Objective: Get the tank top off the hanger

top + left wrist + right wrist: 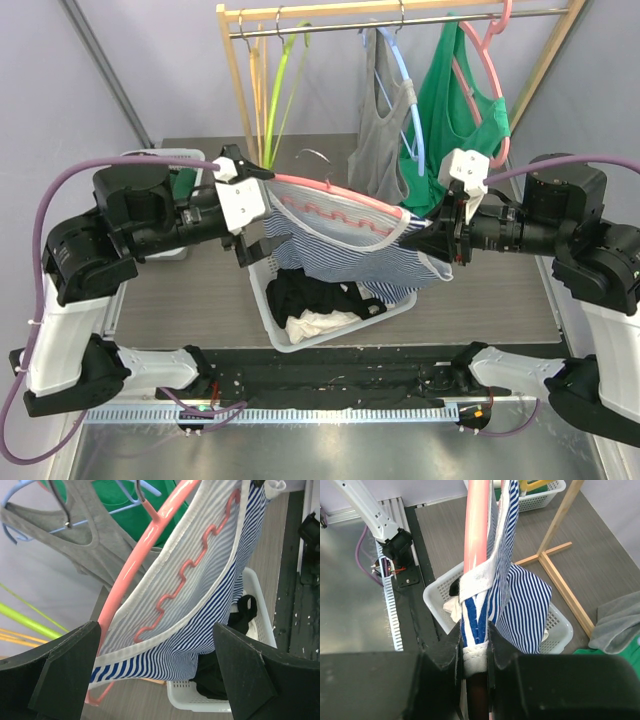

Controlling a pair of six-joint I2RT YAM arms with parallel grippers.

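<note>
A blue-and-white striped tank top [340, 250] hangs on a pink hanger [330, 190], held in the air above a white basket [265, 300]. My right gripper [425, 235] is shut on the tank top's white-edged strap and the hanger's right end; in the right wrist view [474, 640] the cloth [525, 605] and the hanger [475, 520] run up from between the fingers. My left gripper [258, 205] is at the hanger's left end and open; in the left wrist view [156, 630] the fingers stand wide apart around the tank top [200, 630] and the hanger [135, 565].
The basket holds black and white clothes [315, 300]. Behind it a wooden rack [240, 90] carries a grey tank top [380, 140], a green tank top [450, 90] and bare green and yellow hangers [275, 90]. A second basket [160, 155] sits at back left.
</note>
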